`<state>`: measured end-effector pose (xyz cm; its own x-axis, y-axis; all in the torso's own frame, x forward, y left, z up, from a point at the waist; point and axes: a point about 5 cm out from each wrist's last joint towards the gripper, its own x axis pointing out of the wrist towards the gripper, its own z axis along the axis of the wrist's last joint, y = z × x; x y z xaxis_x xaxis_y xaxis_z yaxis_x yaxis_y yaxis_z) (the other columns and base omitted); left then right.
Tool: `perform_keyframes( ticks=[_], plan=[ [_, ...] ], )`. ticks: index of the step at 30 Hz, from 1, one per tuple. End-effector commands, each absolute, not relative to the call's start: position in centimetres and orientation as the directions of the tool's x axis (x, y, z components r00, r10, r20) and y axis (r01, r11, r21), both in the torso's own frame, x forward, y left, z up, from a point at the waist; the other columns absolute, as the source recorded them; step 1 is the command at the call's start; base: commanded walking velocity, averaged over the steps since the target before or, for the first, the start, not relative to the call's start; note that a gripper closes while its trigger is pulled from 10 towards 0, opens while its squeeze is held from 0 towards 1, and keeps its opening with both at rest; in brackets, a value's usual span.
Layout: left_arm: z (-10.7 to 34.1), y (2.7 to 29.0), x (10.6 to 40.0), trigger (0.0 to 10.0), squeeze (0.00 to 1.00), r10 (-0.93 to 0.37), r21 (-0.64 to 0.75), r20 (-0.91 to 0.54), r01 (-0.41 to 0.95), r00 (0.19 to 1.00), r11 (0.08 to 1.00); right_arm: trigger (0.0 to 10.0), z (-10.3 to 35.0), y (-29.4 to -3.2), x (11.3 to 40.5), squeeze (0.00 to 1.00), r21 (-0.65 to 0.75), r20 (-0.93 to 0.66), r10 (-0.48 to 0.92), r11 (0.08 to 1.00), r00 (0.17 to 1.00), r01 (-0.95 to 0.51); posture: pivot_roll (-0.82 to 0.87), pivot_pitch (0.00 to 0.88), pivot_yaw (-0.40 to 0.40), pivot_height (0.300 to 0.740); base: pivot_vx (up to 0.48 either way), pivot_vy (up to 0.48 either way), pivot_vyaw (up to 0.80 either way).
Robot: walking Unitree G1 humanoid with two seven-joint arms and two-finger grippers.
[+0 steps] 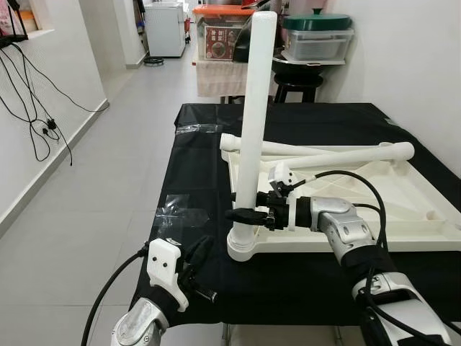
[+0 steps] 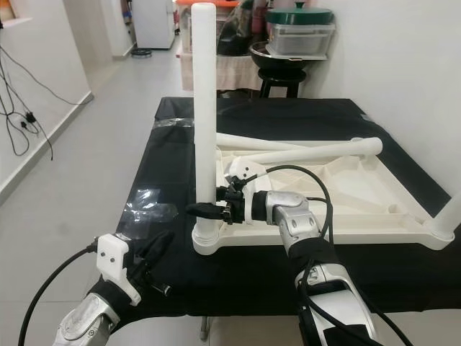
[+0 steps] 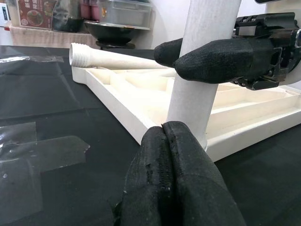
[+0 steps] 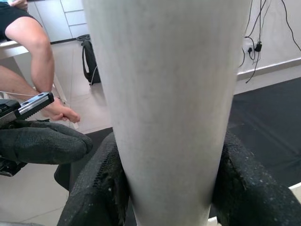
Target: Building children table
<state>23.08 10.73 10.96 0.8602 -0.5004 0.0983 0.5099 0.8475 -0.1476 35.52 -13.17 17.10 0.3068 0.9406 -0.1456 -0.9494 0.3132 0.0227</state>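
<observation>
- White table legs counted: four. One upright leg (image 1: 253, 122) stands in the near-left corner socket of the tabletop (image 1: 403, 209); two loose legs (image 1: 338, 157) lie crossed on it. In the right eye view a fourth leg stands in the near-right corner socket, cut off by the frame edge.
- The tabletop is upside down, ribbed underside up, on a table covered with a black cloth (image 1: 202, 158).
- Right pincer (image 1: 245, 215): clamped around the upright leg low down, just above the socket; in the right wrist view a finger (image 4: 94, 188) presses on each side of the leg.
- Left pincer (image 1: 196, 263): near the front-left table edge, just short of the socket corner, not touching the leg. In the left wrist view its fingertips (image 3: 164, 155) sit pressed together, holding nothing.
- Clear tape patches (image 1: 176, 209) lie on the cloth left of the tabletop.
- Beyond the far table edge: a stool (image 1: 295, 83) carrying a lidded container (image 1: 317, 36), and a box with an orange lid (image 1: 220, 29).
- Cables (image 1: 36, 108) hang on the left wall.
- A person's bare legs show in the right wrist view, partly cut off.
</observation>
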Motion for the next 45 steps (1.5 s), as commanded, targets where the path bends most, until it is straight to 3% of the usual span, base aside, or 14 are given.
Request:
perform_keyframes(
  ticks=[1,3,5,8,10,21,22,23,26,27,36,37,41,45],
  plan=[
    [10.7,10.8,22.9,10.0,0.00,-0.496,-0.144,0.084,0.503,0.864,0.852,0.0,16.8,-13.4,35.4,0.00,0.039,-0.123,0.942,0.320,0.313,-0.947,0.07,0.000,-0.041,0.740,0.000,0.000,0.00],
    [10.7,10.8,22.9,10.0,0.00,-0.497,-0.145,0.084,0.504,0.864,0.852,0.0,16.5,-13.7,35.3,0.00,0.030,-0.124,0.932,0.348,0.342,-0.937,0.07,0.000,-0.041,0.740,0.000,0.000,0.00],
    [10.7,10.9,22.8,10.0,0.00,-0.495,-0.143,0.083,0.502,0.865,0.853,0.0,14.7,-13.2,35.0,0.00,0.030,-0.140,0.793,0.602,0.593,-0.798,0.07,0.000,-0.051,0.740,0.000,0.000,0.00],
    [10.7,11.0,22.7,10.0,0.00,-0.494,-0.142,0.083,0.501,0.865,0.854,0.0,13.9,-12.9,34.9,0.00,0.027,-0.150,0.702,0.707,0.696,-0.707,0.06,0.000,-0.053,0.740,0.000,0.000,0.00],
    [10.7,11.3,22.7,10.0,0.00,-0.492,-0.140,0.081,0.498,0.867,0.856,0.0,10.5,-8.3,31.1,0.00,0.059,-0.218,0.539,0.839,0.814,-0.540,0.05,0.000,-0.027,0.740,0.000,0.000,0.00],
    [10.6,11.4,22.9,10.0,0.00,-0.489,-0.135,0.076,0.495,0.869,0.858,0.0,10.4,-8.4,32.0,0.00,0.089,-0.194,0.431,0.902,0.881,-0.422,0.05,0.000,-0.034,0.740,0.000,0.000,0.00],
    [10.6,11.5,22.9,10.0,0.00,-0.488,-0.134,0.076,0.494,0.870,0.859,4.0,10.3,-8.4,31.9,0.00,0.088,-0.208,0.425,0.905,0.881,-0.416,0.05,0.000,-0.034,0.740,0.000,0.000,0.00],
    [10.6,11.4,22.9,10.0,0.00,-0.491,-0.134,0.075,0.496,0.868,0.858,10.0,10.4,-8.3,31.7,0.00,0.098,-0.215,0.424,0.906,0.880,-0.412,0.06,0.000,-0.033,0.740,0.000,0.000,0.00],
    [10.5,11.4,22.9,10.0,0.00,-0.494,-0.134,0.074,0.499,0.867,0.856,10.0,10.5,-8.2,31.6,0.04,0.105,-0.222,0.422,0.907,0.879,-0.408,0.06,0.000,-0.033,0.740,0.000,0.000,0.00],
    [10.5,11.4,22.9,10.0,0.00,-0.496,-0.134,0.073,0.501,0.865,0.855,10.0,11.3,-7.8,31.5,1.00,0.125,-0.193,0.468,0.883,0.862,-0.452,0.05,0.000,-0.031,0.740,0.000,0.000,0.00],
    [10.5,11.3,22.9,10.0,0.00,-0.498,-0.135,0.072,0.503,0.864,0.854,10.0,13.2,-7.5,31.9,1.00,0.143,-0.098,0.631,0.774,0.769,-0.617,0.06,0.000,-0.034,0.740,0.000,0.000,0.00],
    [10.5,11.2,22.9,10.0,0.00,-0.498,-0.136,0.073,0.503,0.864,0.853,10.0,14.5,-7.9,32.4,0.00,0.100,-0.042,0.761,0.648,0.648,-0.755,0.06,0.000,-0.036,0.740,0.000,0.000,0.00],
    [10.5,11.1,23.0,10.0,0.00,-0.496,-0.137,0.076,0.502,0.865,0.854,10.0,16.2,-10.1,33.4,0.00,-0.007,-0.070,0.934,0.351,0.351,-0.936,0.07,0.000,-0.043,0.740,0.000,0.000,0.00],
    [10.5,11.0,23.0,10.0,0.00,-0.493,-0.136,0.078,0.499,0.866,0.856,10.0,16.5,-11.3,34.2,0.00,-0.003,-0.125,0.949,0.291,0.290,-0.957,0.08,0.000,-0.048,0.740,0.000,0.000,0.00]
  ],
)
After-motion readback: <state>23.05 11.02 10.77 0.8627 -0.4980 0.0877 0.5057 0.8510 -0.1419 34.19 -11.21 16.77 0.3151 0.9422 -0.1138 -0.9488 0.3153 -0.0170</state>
